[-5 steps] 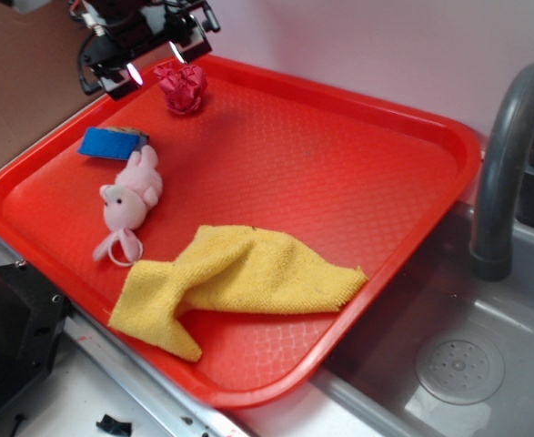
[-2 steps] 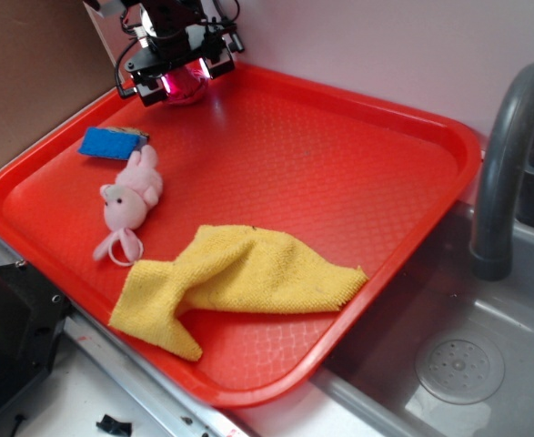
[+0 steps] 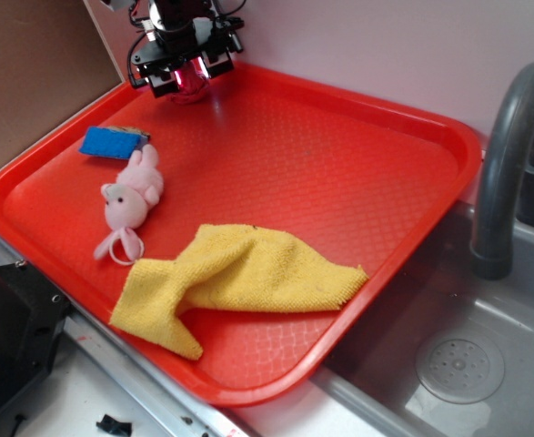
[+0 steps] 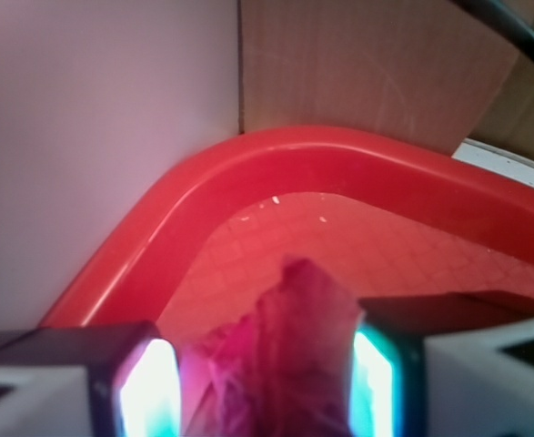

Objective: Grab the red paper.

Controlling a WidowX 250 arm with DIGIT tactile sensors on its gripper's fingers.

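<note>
I see the red paper (image 4: 280, 364) sitting in the tray's (image 3: 412, 137) far corner, crumpled, between the two fingers (image 4: 148, 387) of my end effector (image 3: 186, 71). The fingers flank it closely on both sides, spread rather than clenched; I cannot tell whether they touch it. Nearer on the tray lie a blue block (image 3: 112, 143), a pink plush toy (image 3: 130, 200) and a yellow cloth (image 3: 235, 282).

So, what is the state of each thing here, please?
hand: fingers either side of the red paper, closure unclear
red paper: crumpled, on tray
yellow cloth: rumpled, flat
pink plush toy: lying down
blue sponge: flat
tray: level
</note>
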